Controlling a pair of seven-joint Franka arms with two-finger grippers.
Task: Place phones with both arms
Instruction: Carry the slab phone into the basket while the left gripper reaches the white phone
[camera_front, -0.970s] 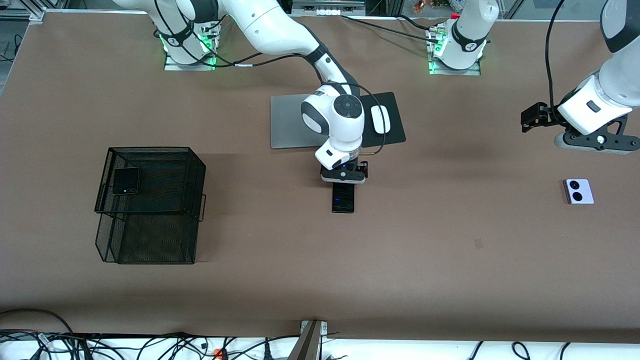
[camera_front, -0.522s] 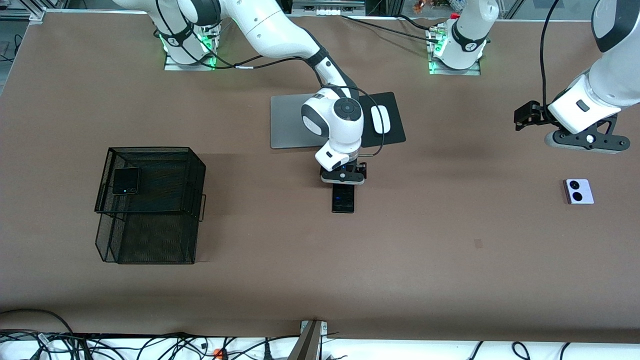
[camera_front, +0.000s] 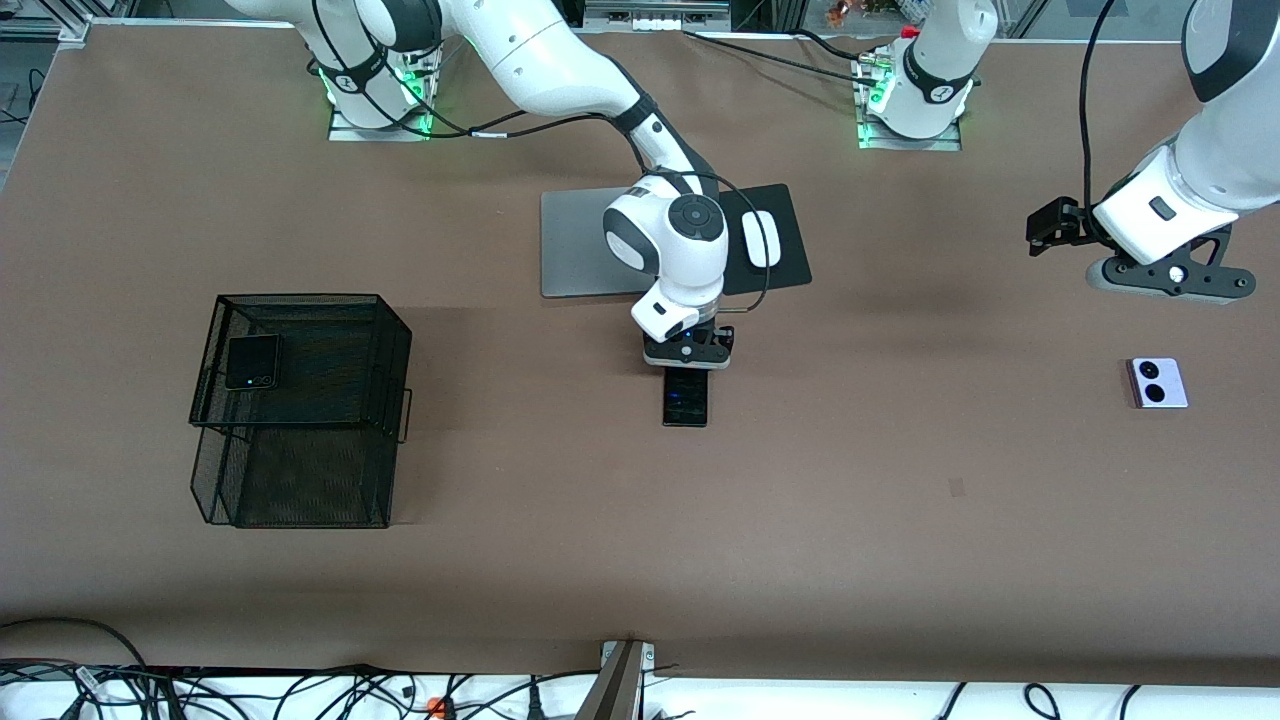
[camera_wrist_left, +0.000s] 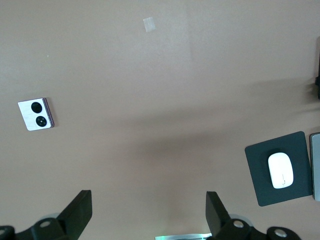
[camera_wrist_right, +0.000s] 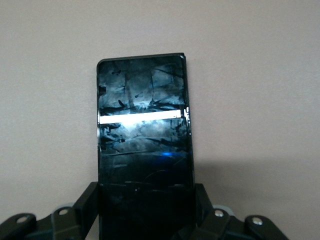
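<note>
Brown table cloth (camera_front: 850, 520) is filling the frame. At center the long black phone (camera_front: 686, 398) is lying flat; being a stiff, slick, likely fragile slab, it is best pinched across its narrow edges. The right gripper (camera_front: 687, 362) is clamping its end. At frame right the white phone (camera_front: 1157, 382) is lying untouched, the left gripper (camera_front: 1165, 285) hanging spread above. In the basket (camera_front: 300, 410) sits the small black phone (camera_front: 252, 361).

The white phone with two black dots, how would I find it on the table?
Start at the brown table and go to the left arm's end. The white phone lies flat there alone, with the open left gripper up in the air nearby. It is the only pale phone, squarish, with two black circles.
</note>
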